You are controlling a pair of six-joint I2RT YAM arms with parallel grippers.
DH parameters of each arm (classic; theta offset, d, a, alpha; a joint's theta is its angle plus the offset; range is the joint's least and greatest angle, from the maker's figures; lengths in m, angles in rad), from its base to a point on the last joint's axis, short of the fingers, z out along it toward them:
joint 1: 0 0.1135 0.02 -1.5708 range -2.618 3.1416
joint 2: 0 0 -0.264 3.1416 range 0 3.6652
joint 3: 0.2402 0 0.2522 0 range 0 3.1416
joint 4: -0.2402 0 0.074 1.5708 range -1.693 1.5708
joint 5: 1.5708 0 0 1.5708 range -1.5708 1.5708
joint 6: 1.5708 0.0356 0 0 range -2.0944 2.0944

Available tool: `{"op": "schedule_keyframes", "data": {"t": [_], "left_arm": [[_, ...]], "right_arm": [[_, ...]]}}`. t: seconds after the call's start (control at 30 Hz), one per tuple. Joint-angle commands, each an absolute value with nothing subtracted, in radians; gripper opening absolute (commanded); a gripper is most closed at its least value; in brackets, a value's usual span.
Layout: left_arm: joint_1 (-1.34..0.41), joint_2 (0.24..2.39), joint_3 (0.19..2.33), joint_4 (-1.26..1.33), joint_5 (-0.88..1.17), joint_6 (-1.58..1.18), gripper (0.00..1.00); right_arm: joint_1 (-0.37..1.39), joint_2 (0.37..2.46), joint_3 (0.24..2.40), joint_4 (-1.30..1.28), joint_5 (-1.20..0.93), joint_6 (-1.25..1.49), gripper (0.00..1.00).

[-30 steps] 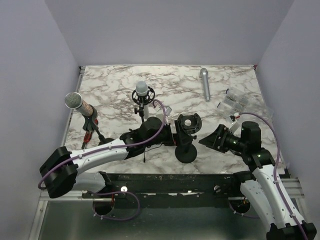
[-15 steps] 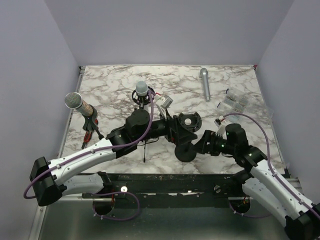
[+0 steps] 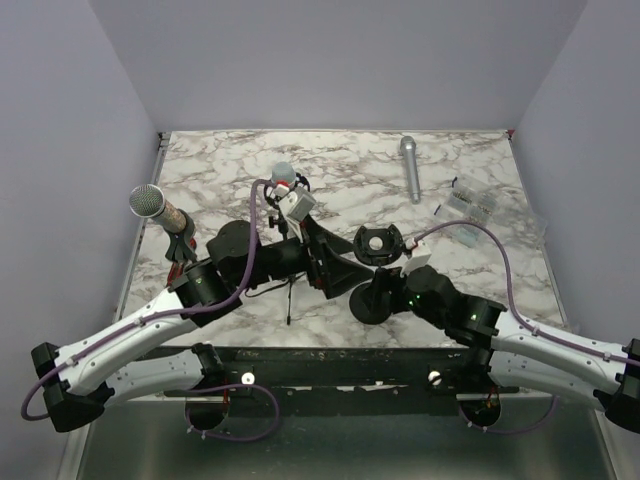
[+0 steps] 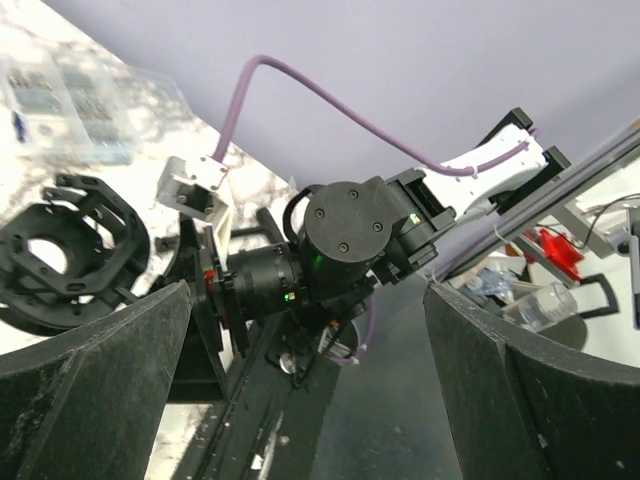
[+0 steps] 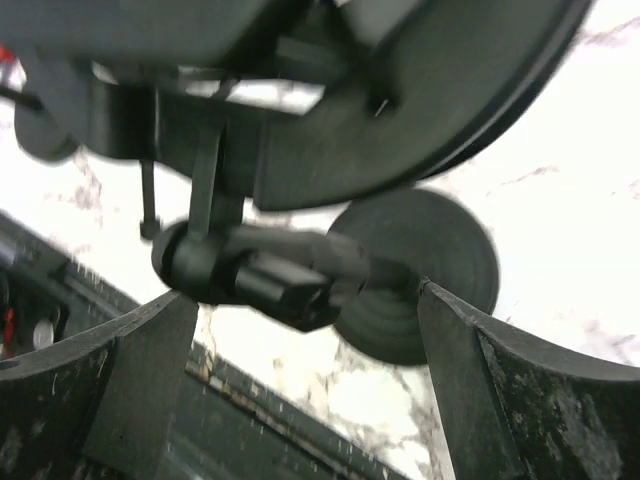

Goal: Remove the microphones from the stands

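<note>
A silver-headed microphone [image 3: 150, 203] sits in a tripod stand [image 3: 185, 262] at the left. A second microphone [image 3: 283, 177] stands in a shock mount behind my left wrist, partly hidden by it. A grey microphone [image 3: 410, 168] lies loose at the back. An empty shock-mount stand [image 3: 375, 244] rises from a round base [image 3: 368, 306]. My left gripper [image 3: 338, 272] is open beside it, holding nothing. My right gripper [image 3: 385, 298] is open, low by the base [image 5: 420, 275], with the stand's joint [image 5: 260, 270] just ahead of its fingers.
Clear plastic boxes [image 3: 470, 205] lie at the right of the marble table [image 3: 220, 165]. The left wrist view shows the empty mount [image 4: 70, 240] and the right arm's wrist [image 4: 350, 240] close ahead. A black rail [image 3: 320, 358] runs along the near edge.
My left arm has risen and turned its gripper toward the right arm. My right arm has dropped and reached left to the stand's base, its jaws widening.
</note>
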State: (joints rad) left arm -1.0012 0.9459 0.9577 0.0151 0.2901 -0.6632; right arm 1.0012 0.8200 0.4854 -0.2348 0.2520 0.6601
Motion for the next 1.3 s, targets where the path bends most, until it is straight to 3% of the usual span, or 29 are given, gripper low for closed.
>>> {"op": "schedule_keyframes", "data": {"t": [0.0, 0.13, 0.33, 0.63, 1.0, 1.27], "left_arm": [[-1.003, 0.860, 1.021, -0.120, 0.184, -0.535, 0.98], [-1.003, 0.822, 1.101, -0.261, 0.108, -0.448, 0.98], [-1.002, 0.797, 1.218, -0.496, -0.068, -0.359, 0.99], [-1.000, 0.729, 1.188, -0.560, -0.238, -0.331, 0.99], [-0.999, 0.660, 1.167, -0.625, -0.351, -0.374, 0.98], [-0.999, 0.590, 1.101, -0.644, -0.373, -0.439, 0.98]], "right_arm": [[1.016, 0.821, 0.450, -0.084, 0.513, 0.636, 0.92], [1.016, 0.801, 0.471, -0.093, 0.513, 0.622, 0.94], [1.016, 0.734, 0.593, -0.344, 0.507, 0.676, 1.00], [1.016, 0.643, 0.780, -0.476, 0.541, 0.632, 1.00], [1.014, 1.113, 1.295, -0.447, 0.445, 0.351, 1.00], [1.015, 1.410, 1.515, -0.295, 0.317, 0.224, 0.94]]}}
